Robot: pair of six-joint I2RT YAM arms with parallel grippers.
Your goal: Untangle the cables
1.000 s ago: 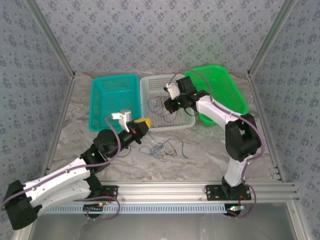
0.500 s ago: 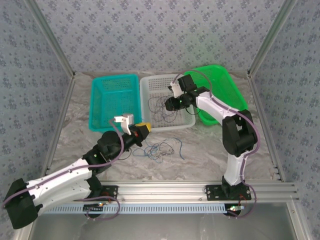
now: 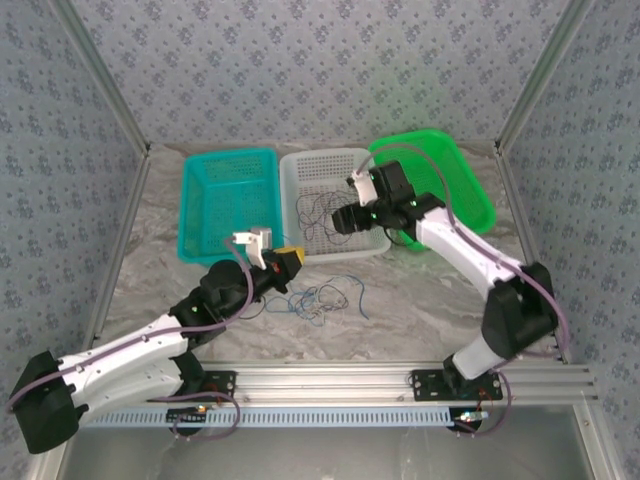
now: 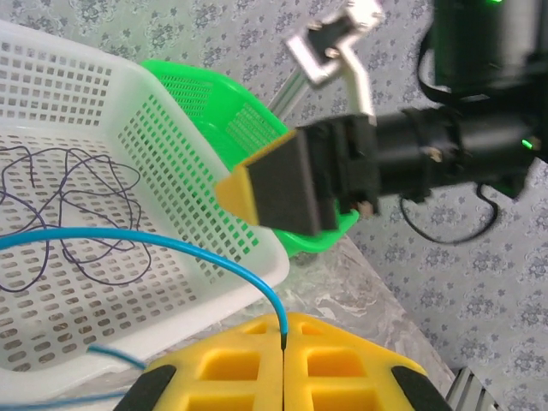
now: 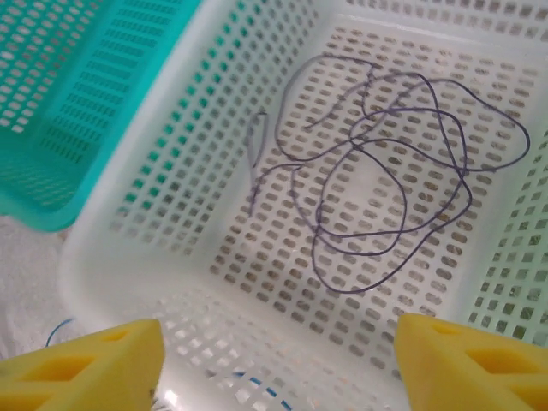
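Purple cable (image 5: 361, 139) (loose curls) in white basket (image 5: 171, 201)

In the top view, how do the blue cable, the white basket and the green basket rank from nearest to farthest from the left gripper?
1. blue cable, pinched in the left gripper, trailing to its right.
2. white basket, just behind the gripper.
3. green basket, far back right.

White basket (image 5: 145, 248): perforated plastic, smooth, slight sheen
Teal basket (image 3: 230, 200): same lattice plastic, semi-glossy
Green basket (image 4: 248, 128): bright plastic, glossy
Blue cable (image 4: 171, 242): smooth, shiny plastic sheath
Dark purple cable (image 5: 377, 141): thin, duller coating
Left gripper (image 4: 283, 360) pads: yellow, matt, moulded with hollow slots
Table (image 3: 420, 300): marble-patterned top — smooth, low sheen
Rail (image 3: 340, 383): bare metal, satin finish
Walls (image 3: 300, 70): matt printed covering — whether cloth or paper cannot be told
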